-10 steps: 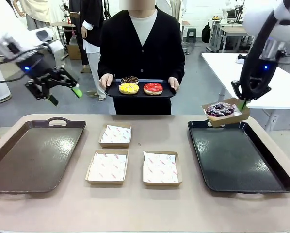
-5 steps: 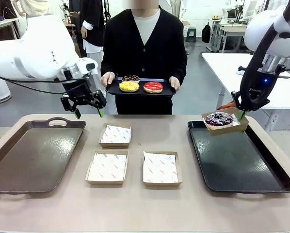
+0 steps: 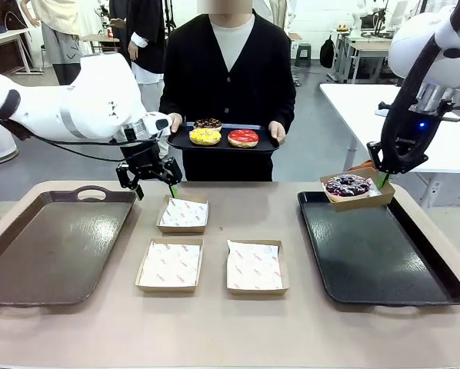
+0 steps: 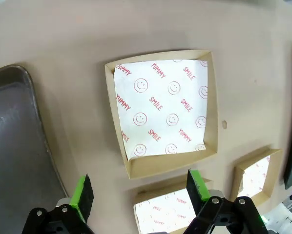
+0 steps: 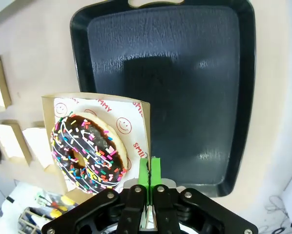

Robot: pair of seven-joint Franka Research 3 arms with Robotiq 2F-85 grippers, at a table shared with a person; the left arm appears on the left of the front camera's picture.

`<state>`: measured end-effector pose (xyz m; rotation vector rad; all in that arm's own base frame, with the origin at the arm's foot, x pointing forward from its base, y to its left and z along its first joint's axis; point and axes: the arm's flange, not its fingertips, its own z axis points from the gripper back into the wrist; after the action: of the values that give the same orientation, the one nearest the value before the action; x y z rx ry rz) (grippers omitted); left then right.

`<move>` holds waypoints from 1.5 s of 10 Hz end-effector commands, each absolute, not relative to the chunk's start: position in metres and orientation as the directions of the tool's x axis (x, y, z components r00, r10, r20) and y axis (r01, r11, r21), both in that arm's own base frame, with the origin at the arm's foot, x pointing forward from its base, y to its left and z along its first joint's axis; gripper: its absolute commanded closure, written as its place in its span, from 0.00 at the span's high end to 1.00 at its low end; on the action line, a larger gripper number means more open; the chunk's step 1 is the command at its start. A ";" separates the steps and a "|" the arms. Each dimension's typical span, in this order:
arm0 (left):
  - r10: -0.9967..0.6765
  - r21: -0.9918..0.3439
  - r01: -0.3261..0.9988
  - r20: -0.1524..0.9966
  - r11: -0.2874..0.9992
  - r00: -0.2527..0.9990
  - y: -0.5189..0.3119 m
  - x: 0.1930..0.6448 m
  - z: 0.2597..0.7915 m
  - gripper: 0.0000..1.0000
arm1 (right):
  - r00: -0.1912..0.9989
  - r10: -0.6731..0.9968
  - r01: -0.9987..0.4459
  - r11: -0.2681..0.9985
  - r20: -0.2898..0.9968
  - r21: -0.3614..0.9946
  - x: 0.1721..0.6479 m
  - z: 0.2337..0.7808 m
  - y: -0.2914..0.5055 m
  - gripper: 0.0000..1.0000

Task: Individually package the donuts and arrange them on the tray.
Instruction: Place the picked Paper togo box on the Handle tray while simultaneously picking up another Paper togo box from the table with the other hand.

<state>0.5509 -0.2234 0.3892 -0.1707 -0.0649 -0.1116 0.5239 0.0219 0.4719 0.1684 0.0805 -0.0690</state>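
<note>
Right black two-finger gripper [image 3: 384,178] has its green pads pressed together on one edge of a shallow brown cardboard box [image 3: 362,201] lined with white printed paper, holding it slightly tilted over the far left corner of the large black rectangular tray [image 3: 384,261]. In that box lies the dark ring donut with coloured sprinkles [image 3: 348,184]; the right wrist view shows it [image 5: 87,151] beside the pinching gripper [image 5: 149,165], with the black tray [image 5: 185,73] beyond. Well to the left of the black tray, the left gripper [image 3: 151,184] hangs with its jaws spread wide and nothing between them, above the farthest of three empty paper-lined boxes [image 3: 183,214]; the left wrist view looks down past it [image 4: 139,190] onto this box [image 4: 163,109]. Beyond the black tray and to its left, a person holds a small dark serving tray [image 3: 222,147] carrying the yellow sprinkled donut [image 3: 205,137], the glossy red donut [image 3: 243,138] and the chocolate-brown glazed donut [image 3: 208,124]
</note>
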 end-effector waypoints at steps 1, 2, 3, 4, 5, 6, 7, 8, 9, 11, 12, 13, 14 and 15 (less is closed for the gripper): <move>-0.083 -0.098 0.092 0.091 0.991 0.992 -0.233 0.561 0.379 1.00 | 0.993 -0.066 0.080 0.985 -0.093 0.153 0.524 0.475 0.023 0.01; -0.078 -0.080 0.086 0.091 0.993 0.993 -0.234 0.564 0.372 1.00 | 0.993 -0.066 0.080 0.985 -0.093 0.153 0.524 0.475 0.023 0.01; -0.076 -0.072 0.083 0.089 0.994 0.993 -0.234 0.567 0.365 1.00 | 0.993 -0.066 0.080 0.985 -0.093 0.153 0.524 0.475 0.023 0.01; -0.074 -0.066 0.080 0.088 0.995 0.993 -0.232 0.567 0.360 1.00 | 0.993 -0.066 0.080 0.985 -0.093 0.153 0.524 0.475 0.023 0.01; -0.067 -0.093 0.077 0.104 0.993 0.992 -0.231 0.564 0.360 1.00 | 0.993 -0.066 0.080 0.985 -0.093 0.153 0.524 0.475 0.023 0.01; -0.104 -0.099 0.110 0.068 0.989 0.992 -0.227 0.562 0.361 1.00 | 0.993 -0.066 0.080 0.985 -0.093 0.153 0.524 0.475 0.023 0.01; -0.104 -0.099 0.110 0.068 0.989 0.992 -0.227 0.562 0.361 1.00 | 0.993 -0.066 0.080 0.985 -0.093 0.153 0.524 0.475 0.023 0.01; -0.104 -0.099 0.110 0.068 0.989 0.992 -0.227 0.562 0.361 1.00 | 0.993 -0.066 0.080 0.985 -0.093 0.153 0.524 0.475 0.023 0.01; -0.104 -0.099 0.110 0.068 0.989 0.992 -0.227 0.562 0.361 1.00 | 0.993 -0.066 0.080 0.985 -0.093 0.153 0.524 0.475 0.023 0.01; -0.104 -0.099 0.110 0.068 0.989 0.992 -0.227 0.562 0.361 1.00 | 0.993 -0.066 0.080 0.985 -0.093 0.153 0.524 0.475 0.023 0.01; -0.104 -0.099 0.110 0.068 0.989 0.992 -0.227 0.562 0.361 1.00 | 0.993 -0.066 0.080 0.985 -0.093 0.153 0.524 0.475 0.023 0.01; -0.101 -0.100 0.107 0.070 0.989 0.992 -0.228 0.563 0.359 1.00 | 0.994 -0.062 0.075 0.984 -0.086 0.165 0.524 0.472 0.022 0.01; -0.133 -0.019 0.136 0.109 0.990 0.985 -0.224 0.562 0.356 1.00 | 0.995 -0.027 0.040 0.990 -0.094 0.137 0.529 0.465 0.030 0.01; -0.148 -0.013 0.150 0.112 0.989 0.983 -0.226 0.564 0.355 1.00 | 0.996 -0.055 0.063 0.990 -0.067 0.126 0.535 0.457 0.035 0.01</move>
<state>0.5640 -0.2246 0.3578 -0.0637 -0.0797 -0.1342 0.5272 0.0289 0.4643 0.1613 0.0840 -0.0558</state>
